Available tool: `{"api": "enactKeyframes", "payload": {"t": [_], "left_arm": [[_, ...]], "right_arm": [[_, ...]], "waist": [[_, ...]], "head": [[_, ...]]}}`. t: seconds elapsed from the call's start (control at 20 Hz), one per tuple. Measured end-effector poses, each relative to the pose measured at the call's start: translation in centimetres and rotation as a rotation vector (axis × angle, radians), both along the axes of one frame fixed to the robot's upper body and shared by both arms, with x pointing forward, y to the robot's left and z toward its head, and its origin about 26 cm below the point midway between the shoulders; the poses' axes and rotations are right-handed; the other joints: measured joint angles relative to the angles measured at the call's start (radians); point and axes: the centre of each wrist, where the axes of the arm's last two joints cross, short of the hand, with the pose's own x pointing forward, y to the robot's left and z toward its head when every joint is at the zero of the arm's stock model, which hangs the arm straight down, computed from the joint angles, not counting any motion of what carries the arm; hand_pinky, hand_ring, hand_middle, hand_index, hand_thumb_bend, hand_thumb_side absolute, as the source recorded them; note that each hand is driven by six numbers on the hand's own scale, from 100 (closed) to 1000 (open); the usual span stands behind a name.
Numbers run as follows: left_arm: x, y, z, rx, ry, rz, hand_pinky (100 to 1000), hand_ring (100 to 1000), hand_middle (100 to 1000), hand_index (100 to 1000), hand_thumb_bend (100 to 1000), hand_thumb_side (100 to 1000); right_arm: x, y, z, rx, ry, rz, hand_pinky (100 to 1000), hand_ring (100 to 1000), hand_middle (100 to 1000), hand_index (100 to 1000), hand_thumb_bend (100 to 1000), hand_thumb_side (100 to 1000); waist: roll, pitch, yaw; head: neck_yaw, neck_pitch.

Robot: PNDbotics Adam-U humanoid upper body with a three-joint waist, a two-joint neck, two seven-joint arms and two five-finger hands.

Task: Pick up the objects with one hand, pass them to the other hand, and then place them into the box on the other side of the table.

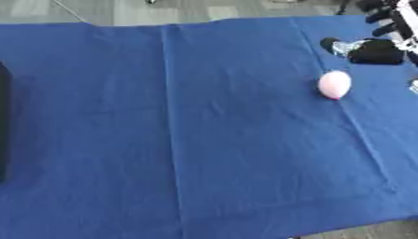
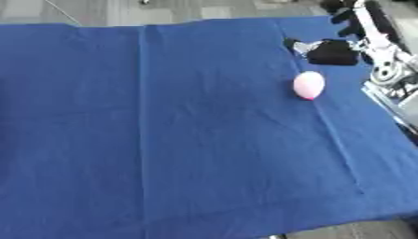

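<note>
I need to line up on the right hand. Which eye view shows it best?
The right eye view: the right hand shows with its silver wrist and forearm running in from the upper right, just beyond the pink egg-shaped object. The left eye view cuts the arm off at the frame edge.

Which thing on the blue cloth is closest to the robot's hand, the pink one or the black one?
The pink thing. The black one is the right hand's own thumb, held above the cloth's far right corner. The pink egg shape lies on the cloth.

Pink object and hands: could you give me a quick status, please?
Right hand above pink object, apart from it, fingers unclear. Left hand out of view. Object lying free on blue cloth. Nothing in the way.
</note>
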Motion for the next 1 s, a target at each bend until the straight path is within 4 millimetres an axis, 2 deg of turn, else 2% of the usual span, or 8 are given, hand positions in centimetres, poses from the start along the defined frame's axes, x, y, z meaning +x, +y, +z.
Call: {"api": "enactKeyframes", "payload": {"t": [0.2,0.65,1.0], "left_arm": [[0.0,-0.1,-0.3,-0.064,-0.002,-0.043,718,638,609,741,100,570],[0.1,-0.1,-0.6,-0.08,0.016,-0.058,720,643,615,744,100,570],[0.2,-0.1,-0.8,-0.075,0.034,-0.057,720,645,619,746,100,565]], "right_arm": [[0.4,-1.0,0.2,-0.016,0.08,-0.004,733,790,759,772,543,212],[1.5,-3.7,0.8,-0.06,0.243,-0.026,795,814,797,800,501,213],[2.1,-5.1,0.9,-0.105,0.368,-0.036,850,835,821,815,449,160]], "waist": [[0.002,0.003,0.003],[0.009,0.011,0.013],[0.011,0.017,0.018]], "head": [[0.0,0.0],[0.002,0.0],[0.002,0.0]]}}
